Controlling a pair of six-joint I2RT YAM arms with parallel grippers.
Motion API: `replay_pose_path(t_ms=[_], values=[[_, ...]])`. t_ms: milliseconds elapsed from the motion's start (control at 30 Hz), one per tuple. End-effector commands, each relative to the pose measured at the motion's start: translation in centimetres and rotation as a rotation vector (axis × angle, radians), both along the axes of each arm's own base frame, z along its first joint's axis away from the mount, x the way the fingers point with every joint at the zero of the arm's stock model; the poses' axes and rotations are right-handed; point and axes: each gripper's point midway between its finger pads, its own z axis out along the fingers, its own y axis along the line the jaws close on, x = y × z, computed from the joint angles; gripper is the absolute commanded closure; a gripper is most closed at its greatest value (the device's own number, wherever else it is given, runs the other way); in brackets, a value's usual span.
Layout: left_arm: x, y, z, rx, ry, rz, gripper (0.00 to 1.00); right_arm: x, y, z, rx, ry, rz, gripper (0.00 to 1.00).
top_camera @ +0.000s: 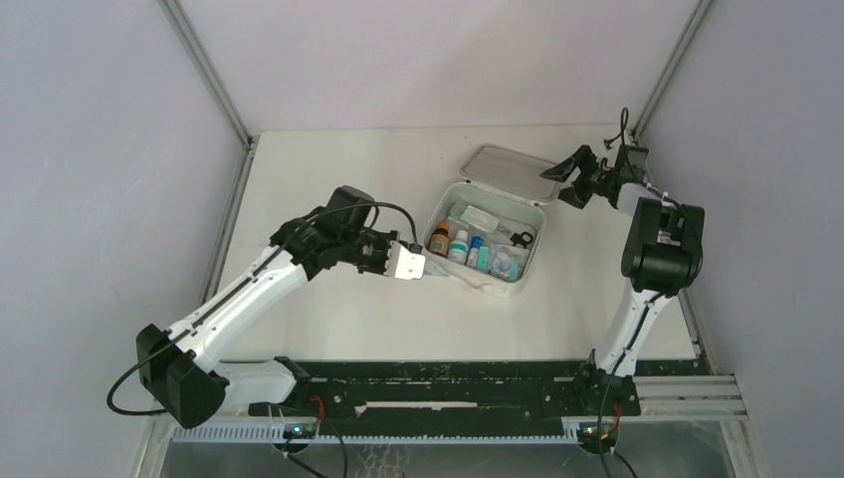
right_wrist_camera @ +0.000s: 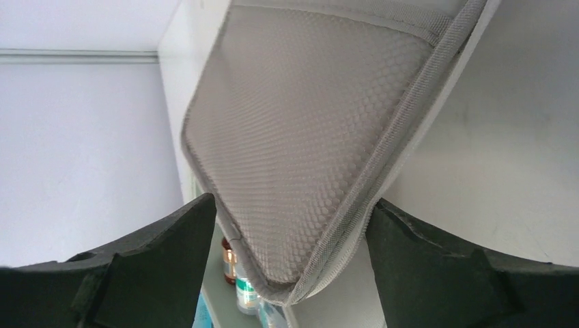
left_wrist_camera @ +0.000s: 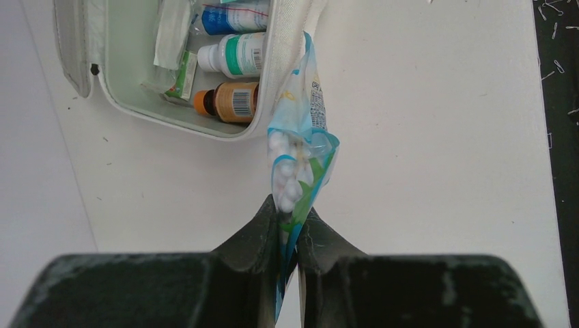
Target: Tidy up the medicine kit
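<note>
The medicine kit (top_camera: pixel 531 257) lies open in the middle of the desk (top_camera: pixel 348 329), its lid (top_camera: pixel 503 171) swung back on the far side. Inside, a brown bottle (left_wrist_camera: pixel 229 102) and a white bottle (left_wrist_camera: pixel 235 56) lie side by side against the wall nearest the left arm.

Just outside that wall, the left gripper (left_wrist_camera: pixel 290 213) has its jaws clamped on the bottom edge of a blue-and-green packet (left_wrist_camera: pixel 297 160) of small white balls. The packet's far end leans against the kit's wall. The right gripper (right_wrist_camera: pixel 292 208) has its jaws apart, one on each side of the lid's corner and not pinching it.

The step in hand looks to be getting the packet into the kit. The packet is limp, so it should go up first, until its far end clears the rim. Then carry it past the bottles to an open patch of the floor. Lay it down flat before letting go, or it may slump back over the wall. The right arm does best to hold the lid back.
</note>
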Motion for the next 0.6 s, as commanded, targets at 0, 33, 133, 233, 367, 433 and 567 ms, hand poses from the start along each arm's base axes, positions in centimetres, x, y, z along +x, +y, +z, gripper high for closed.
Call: replay_pose_path(t_ms=[0, 33, 133, 233, 367, 433, 567], values=[[1.3, -0.5, 3.1, -0.042, -0.071, 0.002, 0.85, 2.3, 0.3, 4.8, 0.082, -0.167, 0.050, 0.24], [1.4, -0.5, 3.1, -0.044, -0.069, 0.005, 0.85, 2.2, 0.5, 5.2, 0.097, -0.177, 0.064, 0.25], [1.6, -0.3, 3.1, -0.048, -0.067, 0.016, 0.85, 2.0, 0.7, 5.9, 0.097, -0.205, 0.083, 0.26], [1.8, -0.1, 3.1, -0.051, -0.068, 0.024, 0.85, 1.5, 1.0, 7.3, 0.103, -0.253, 0.108, 0.27], [1.9, 0.0, 3.3, -0.056, -0.068, 0.028, 0.85, 0.8, 1.5, 8.8, 0.100, -0.316, 0.147, 0.29], [1.9, 0.1, 3.3, -0.058, -0.070, 0.029, 0.85, 0.5, 1.6, 9.6, 0.095, -0.351, 0.170, 0.30], [2.0, 0.2, 3.4, -0.058, -0.075, 0.032, 0.85, 0.0, 1.9, 10.9, 0.069, -0.417, 0.212, 0.32]])
